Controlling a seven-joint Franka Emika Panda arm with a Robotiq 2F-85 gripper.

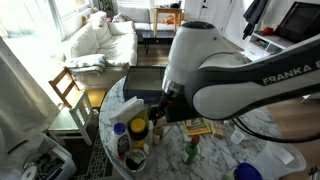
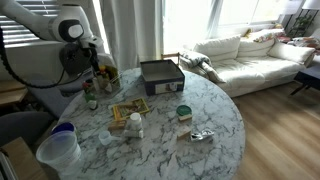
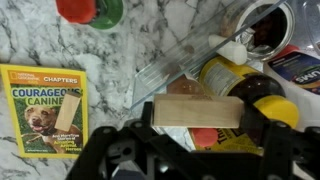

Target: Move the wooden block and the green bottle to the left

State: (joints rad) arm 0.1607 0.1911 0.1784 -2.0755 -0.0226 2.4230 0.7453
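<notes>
My gripper (image 3: 205, 135) is shut on the wooden block (image 3: 205, 110), a plain tan slab held crosswise between the fingers. It is held above the yellow bottle with a yellow cap (image 3: 240, 85). The green bottle (image 3: 90, 10), with a red cap, stands on the marble table at the top left of the wrist view. It also shows in both exterior views (image 2: 91, 98) (image 1: 191, 150). In an exterior view the gripper (image 2: 98, 70) hangs over the cluttered side of the round table; the block itself is hidden there.
A "Courageous Canine" book (image 3: 45, 105) (image 2: 128, 112) lies flat on the table. A dark grey square tray (image 2: 160, 73) sits at the far side. A glass jar (image 3: 265, 25), a white-capped bottle (image 2: 134, 124), a green-lidded tub (image 2: 184, 112) and a plastic jug (image 2: 60, 148) stand around.
</notes>
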